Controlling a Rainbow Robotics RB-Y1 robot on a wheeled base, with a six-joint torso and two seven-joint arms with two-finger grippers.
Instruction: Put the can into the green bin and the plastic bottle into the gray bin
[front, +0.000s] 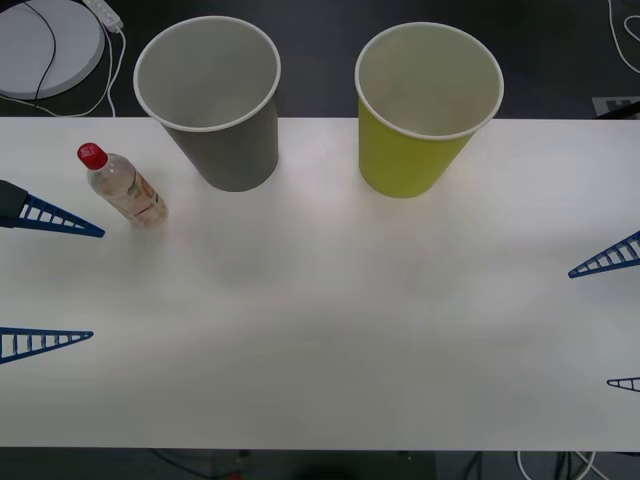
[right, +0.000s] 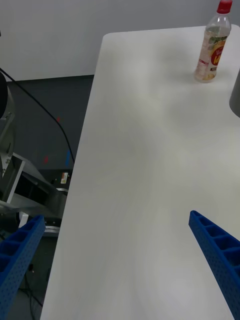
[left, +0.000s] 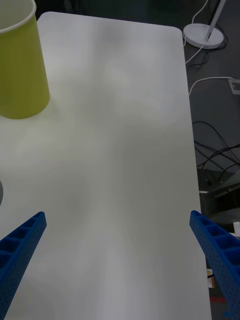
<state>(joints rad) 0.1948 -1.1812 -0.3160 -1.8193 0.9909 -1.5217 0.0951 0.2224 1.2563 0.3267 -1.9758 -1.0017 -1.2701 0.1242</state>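
Plastic bottle (front: 123, 186) stands upright just beyond my left gripper (front: 48, 280), its long axis vertical.

It sits just past the far left finger, beside the gray bin (front: 212, 98); both grippers gape empty, the right gripper (front: 612, 320) well apart, so I'd take it with the left.

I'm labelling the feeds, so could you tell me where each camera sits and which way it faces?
Front view: above the arms, looking down at the table; left gripper and right gripper open at the edges.
Right wrist view: across the table to the plastic bottle, also in front.
Left wrist view: across to the green bin, also in front beside the gray bin.
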